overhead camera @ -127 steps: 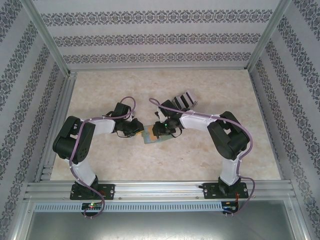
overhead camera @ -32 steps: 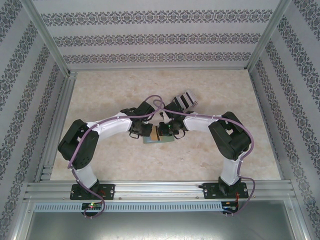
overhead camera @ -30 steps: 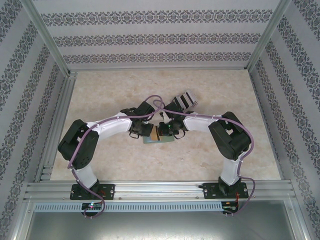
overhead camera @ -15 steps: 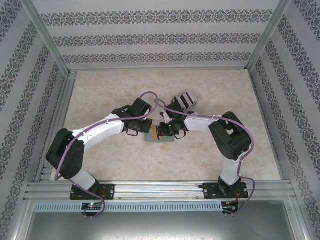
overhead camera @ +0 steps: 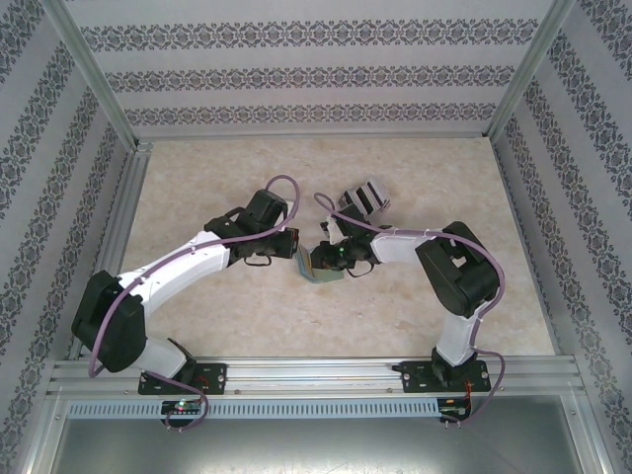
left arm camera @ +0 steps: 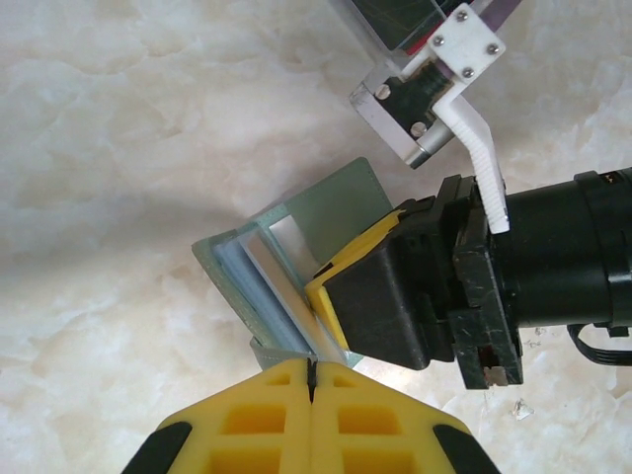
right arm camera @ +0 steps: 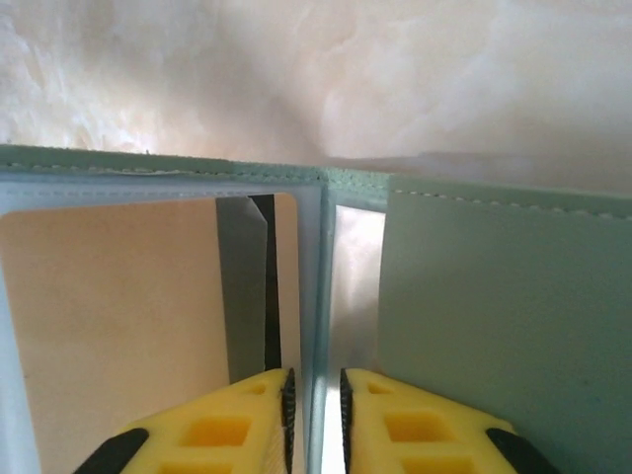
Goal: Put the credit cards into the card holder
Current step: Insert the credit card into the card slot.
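The small sage-green folding card holder (overhead camera: 318, 270) sits open just below the frame's centre, between the two grippers. The left gripper (left arm camera: 310, 380), at the bottom of its wrist view, is clenched tight at the holder's near edge; whether it pinches the flap I cannot tell. The right gripper (right arm camera: 313, 395) stands slightly parted astride the fold. A peach plastic credit card (right arm camera: 109, 316) sits behind the clear sleeve. The holder looks light and floppy, its sleeves slick. It is probably best pinned by an outer flap, and the stiff, thin cards pinched by a short edge.
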